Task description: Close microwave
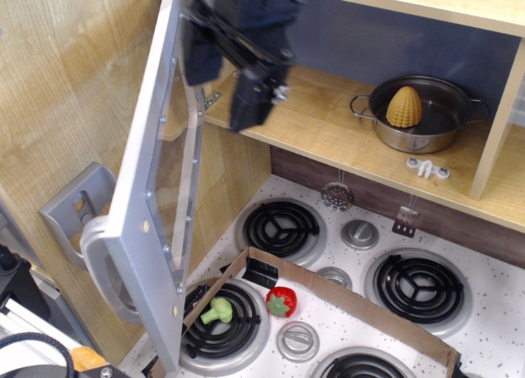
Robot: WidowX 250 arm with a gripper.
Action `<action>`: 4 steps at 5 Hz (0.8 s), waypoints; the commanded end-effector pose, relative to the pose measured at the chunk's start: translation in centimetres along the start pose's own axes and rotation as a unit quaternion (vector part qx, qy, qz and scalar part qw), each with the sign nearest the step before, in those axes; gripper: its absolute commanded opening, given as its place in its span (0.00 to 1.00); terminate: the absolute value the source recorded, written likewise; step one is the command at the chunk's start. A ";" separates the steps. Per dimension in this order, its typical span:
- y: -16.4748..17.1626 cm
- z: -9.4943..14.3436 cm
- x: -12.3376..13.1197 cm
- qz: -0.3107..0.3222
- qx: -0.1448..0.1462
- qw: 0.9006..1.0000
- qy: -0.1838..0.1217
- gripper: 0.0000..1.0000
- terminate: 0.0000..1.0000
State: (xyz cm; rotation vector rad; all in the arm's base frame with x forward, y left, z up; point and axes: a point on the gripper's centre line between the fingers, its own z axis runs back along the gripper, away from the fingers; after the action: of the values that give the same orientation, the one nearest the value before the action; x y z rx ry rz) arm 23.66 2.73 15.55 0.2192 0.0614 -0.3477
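I read no writing anywhere. At left, the microwave (344, 116) door (160, 189) hung wide open, its handle (102, 267) beside a grey wall holder (74, 206). My gripper (220, 87) hovered just inside the door's upper edge, fingers spread, grasping nothing. Rightward, a pot (426, 116) holding corn (404, 106) sat inside, above the stove (344, 263).

Black boxy gripper (220, 89) with two thick dark fingers (248, 103).
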 end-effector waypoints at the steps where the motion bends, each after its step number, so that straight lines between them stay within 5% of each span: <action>1: 1.7 3.2 -1.9 -0.026 0.045 0.999 0.015 1.00 0.00; 4: 3.3 2.7 -5.5 -0.036 0.060 0.996 0.051 1.00 0.00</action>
State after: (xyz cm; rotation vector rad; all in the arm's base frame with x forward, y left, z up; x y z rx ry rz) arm 19.34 7.21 18.40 0.3397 0.1758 -0.4169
